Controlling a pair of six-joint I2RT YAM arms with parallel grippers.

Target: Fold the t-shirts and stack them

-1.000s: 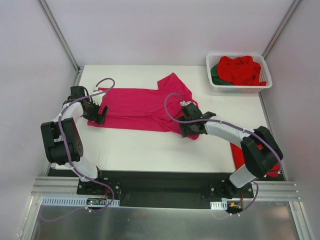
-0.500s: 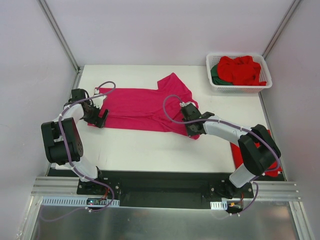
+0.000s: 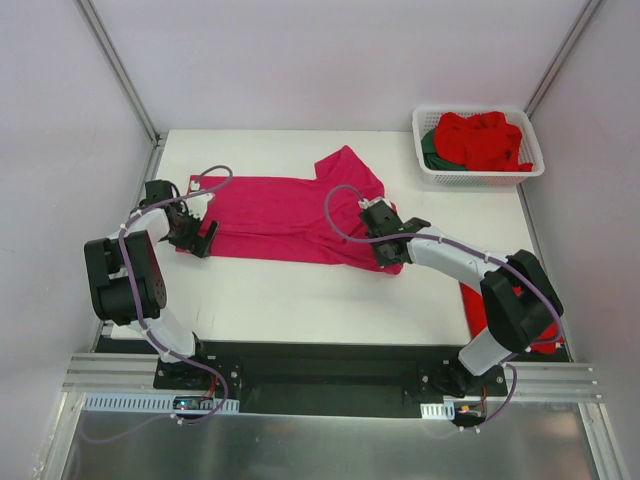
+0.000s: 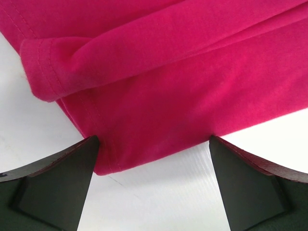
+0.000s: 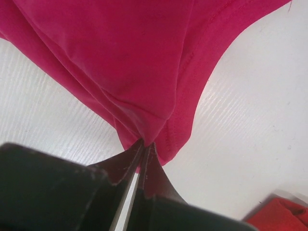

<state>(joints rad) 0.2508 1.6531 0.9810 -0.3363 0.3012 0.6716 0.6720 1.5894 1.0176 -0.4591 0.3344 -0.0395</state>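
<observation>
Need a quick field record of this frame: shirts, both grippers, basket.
work item: magenta t-shirt, spread out on the table
left gripper: open, jaws either side of the shirt's left near corner, not gripping
right gripper: shut on a pinch of cloth at the shirt's right near edge
container: white basket, far right corner
basket contents: red shirts, dark green shirt
other: loose red shirt at the table's right near edge, partly hidden by the right arm

Bright even light, soft shadows; wrist views slightly blurred
</observation>
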